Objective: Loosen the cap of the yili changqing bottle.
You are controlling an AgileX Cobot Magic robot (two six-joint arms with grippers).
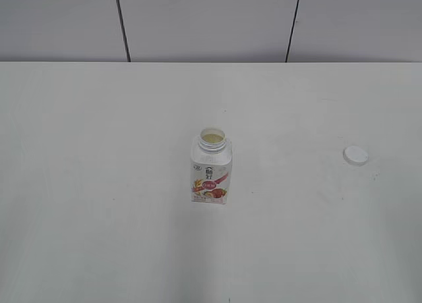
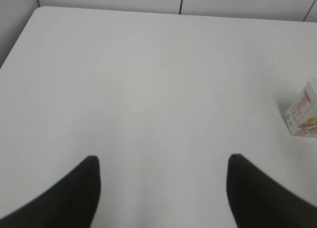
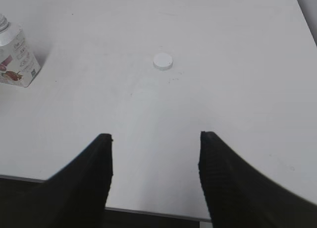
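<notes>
The yili changqing bottle [image 1: 211, 169] stands upright near the middle of the white table, its wide neck open with no cap on it. It shows at the right edge of the left wrist view [image 2: 303, 111] and the left edge of the right wrist view [image 3: 16, 57]. The white cap [image 1: 356, 155] lies flat on the table well to the bottle's right, also in the right wrist view [image 3: 163, 61]. My left gripper [image 2: 163, 163] is open and empty, far left of the bottle. My right gripper [image 3: 156, 139] is open and empty over the table's near edge, short of the cap. Neither gripper shows in the exterior view.
The white table [image 1: 99, 217] carries only the bottle and cap. A grey panelled wall [image 1: 211, 20] runs behind the far edge. The table's near edge [image 3: 158, 212] shows under the right gripper.
</notes>
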